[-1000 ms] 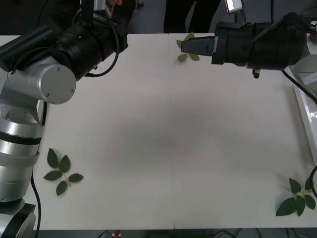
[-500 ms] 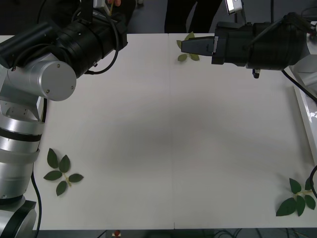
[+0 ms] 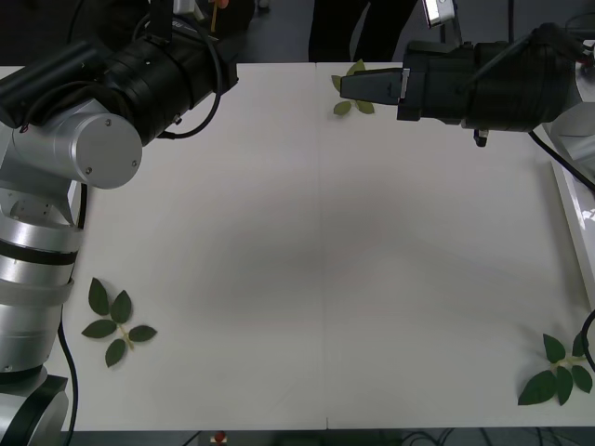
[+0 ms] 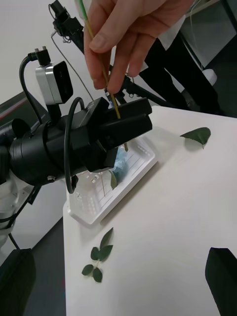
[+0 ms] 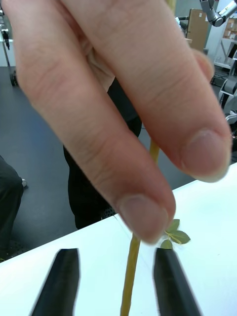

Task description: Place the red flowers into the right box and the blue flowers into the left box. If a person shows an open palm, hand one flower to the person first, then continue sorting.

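White table (image 3: pixel 316 279), loose leaf sprigs near its corners. Left box (image 4: pixel 129 170) off the table's left far edge, seen in the right wrist view; a blue flower (image 4: pixel 120 164) lies in it. Left gripper (image 5: pixel 116 276) raised at the table's far left edge, jaws apart, one flower's stem (image 5: pixel 132 266) standing between them, no contact discernible. The person's hand (image 4: pixel 126 37) pinches that stem from above. Right gripper (image 3: pixel 358 86) at the far edge near centre, pointing left; jaws apart, nothing between them.
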